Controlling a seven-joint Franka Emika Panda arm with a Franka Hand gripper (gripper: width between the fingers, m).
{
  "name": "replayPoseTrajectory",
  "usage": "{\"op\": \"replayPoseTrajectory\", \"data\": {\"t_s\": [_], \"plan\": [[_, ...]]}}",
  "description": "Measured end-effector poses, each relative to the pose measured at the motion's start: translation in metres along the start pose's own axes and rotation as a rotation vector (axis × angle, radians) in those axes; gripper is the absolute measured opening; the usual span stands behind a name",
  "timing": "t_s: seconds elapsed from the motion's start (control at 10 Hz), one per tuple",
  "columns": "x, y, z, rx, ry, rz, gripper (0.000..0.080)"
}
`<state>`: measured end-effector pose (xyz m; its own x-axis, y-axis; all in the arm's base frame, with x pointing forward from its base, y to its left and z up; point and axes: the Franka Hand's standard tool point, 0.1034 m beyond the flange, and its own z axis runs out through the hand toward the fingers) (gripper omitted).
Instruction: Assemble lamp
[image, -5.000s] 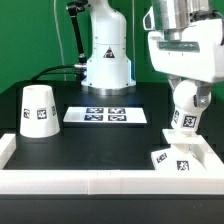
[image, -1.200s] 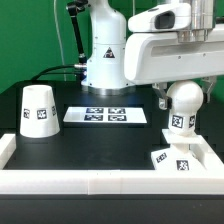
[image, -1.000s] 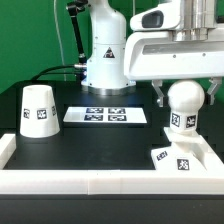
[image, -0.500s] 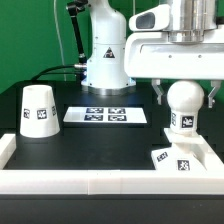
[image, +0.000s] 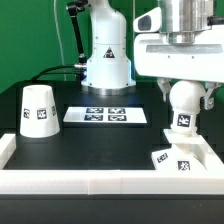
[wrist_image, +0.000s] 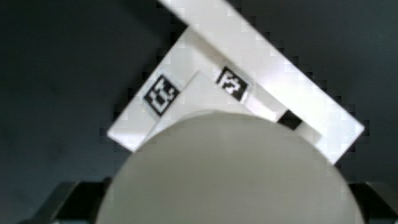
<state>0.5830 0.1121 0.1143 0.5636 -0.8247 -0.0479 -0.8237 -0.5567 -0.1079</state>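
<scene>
My gripper (image: 185, 97) is shut on the round white bulb (image: 184, 106) and holds it upright above the table at the exterior view's right. The bulb's tagged neck points down into the top of the flat square base (image: 176, 157), which lies against the front right corner of the white rim. In the wrist view the bulb (wrist_image: 222, 165) fills the foreground between my dark fingers (wrist_image: 64, 200), with the base (wrist_image: 187, 100) and its tags beyond. The cone shade (image: 38, 110) stands alone at the exterior view's left.
The marker board (image: 105, 115) lies mid-table in front of the arm's white pedestal (image: 107, 60). A low white rim (image: 100, 183) runs along the front edge and up both sides. The tabletop is black.
The hand has turned over the last second, so the bulb stands straighter, and it has shifted slightly down. The base and shade have not moved.
</scene>
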Motion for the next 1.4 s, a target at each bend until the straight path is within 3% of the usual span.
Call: {"op": "replayPoseTrajectory", "data": {"t_s": [0.3,0.7,0.8,0.9,1.2,1.4], "plan": [[-0.002,-0.001,0.001,0.018,-0.048,0.279,0.0579],[-0.005,-0.001,0.003,0.012,-0.090,0.609,0.0579],[-0.005,-0.002,0.003,0.012,-0.090,0.605,0.0579],[-0.005,-0.002,0.003,0.013,-0.090,0.587,0.0657],[-0.012,-0.004,0.003,0.015,-0.085,0.389,0.0697],[-0.011,-0.004,0.002,0.026,-0.075,0.091,0.0698]]}}
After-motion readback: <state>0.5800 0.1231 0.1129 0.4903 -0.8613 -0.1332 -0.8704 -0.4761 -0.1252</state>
